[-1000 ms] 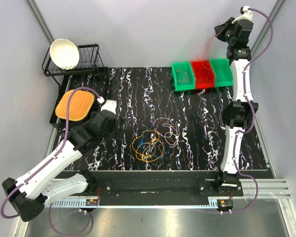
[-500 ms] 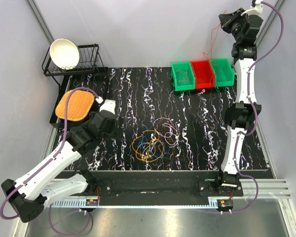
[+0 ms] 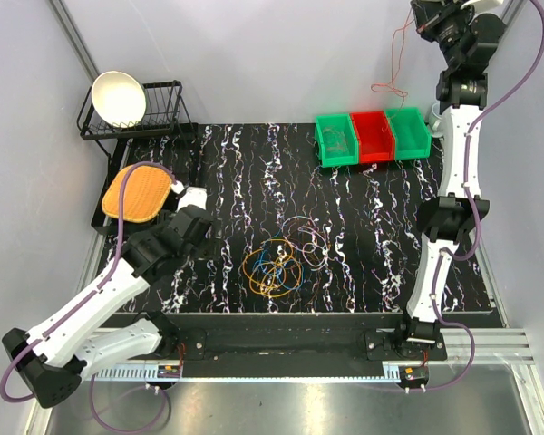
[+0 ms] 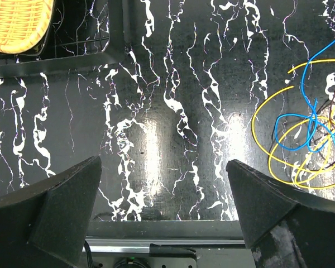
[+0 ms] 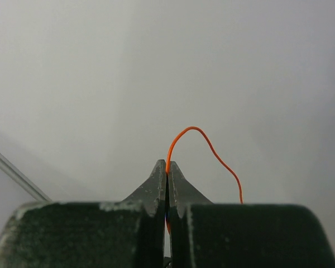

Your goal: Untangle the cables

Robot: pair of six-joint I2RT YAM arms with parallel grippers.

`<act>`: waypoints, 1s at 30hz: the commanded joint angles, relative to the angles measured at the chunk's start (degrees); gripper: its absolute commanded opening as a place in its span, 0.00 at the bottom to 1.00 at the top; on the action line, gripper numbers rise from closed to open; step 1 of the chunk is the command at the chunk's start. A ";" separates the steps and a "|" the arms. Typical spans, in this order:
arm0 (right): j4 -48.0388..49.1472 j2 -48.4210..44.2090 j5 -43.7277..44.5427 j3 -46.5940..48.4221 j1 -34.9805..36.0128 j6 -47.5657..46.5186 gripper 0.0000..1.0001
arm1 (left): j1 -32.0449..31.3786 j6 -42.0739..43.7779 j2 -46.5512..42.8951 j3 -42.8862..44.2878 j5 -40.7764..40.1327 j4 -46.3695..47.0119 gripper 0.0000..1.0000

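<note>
Robotics lab test cell. Grey panels and aluminium rails enclose a marbled worktop with two bolted arms.

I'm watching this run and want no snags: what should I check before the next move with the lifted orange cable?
1. Grip: right end effector shut on the orange cable: ok.
2. Separation: orange cable hangs apart from the pile: ok.
3. Drop spot: which of the bins the orange cable hangs over: cannot tell.
4. Other arm: left end effector open and holding nothing: ok.
5. Clearance: left end effector apart from the pile, which lies off to one side in its wrist view: ok.
</note>
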 commanded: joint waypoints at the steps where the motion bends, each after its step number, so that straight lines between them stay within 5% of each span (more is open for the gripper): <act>1: 5.85 -1.54 -1.22 0.81 -0.18 0.78 0.00 | -0.12 -0.04 -1.57 0.57 -1.68 2.11 0.99; 14: 9.72 9.71 -4.47 -4.99 -0.18 2.97 0.00 | -0.21 -0.04 -3.77 -0.40 -1.51 3.25 0.99; 30: 7.79 4.36 -4.12 -20.11 -0.18 -3.00 0.00 | -0.21 0.05 -3.68 -0.31 -1.16 3.61 0.99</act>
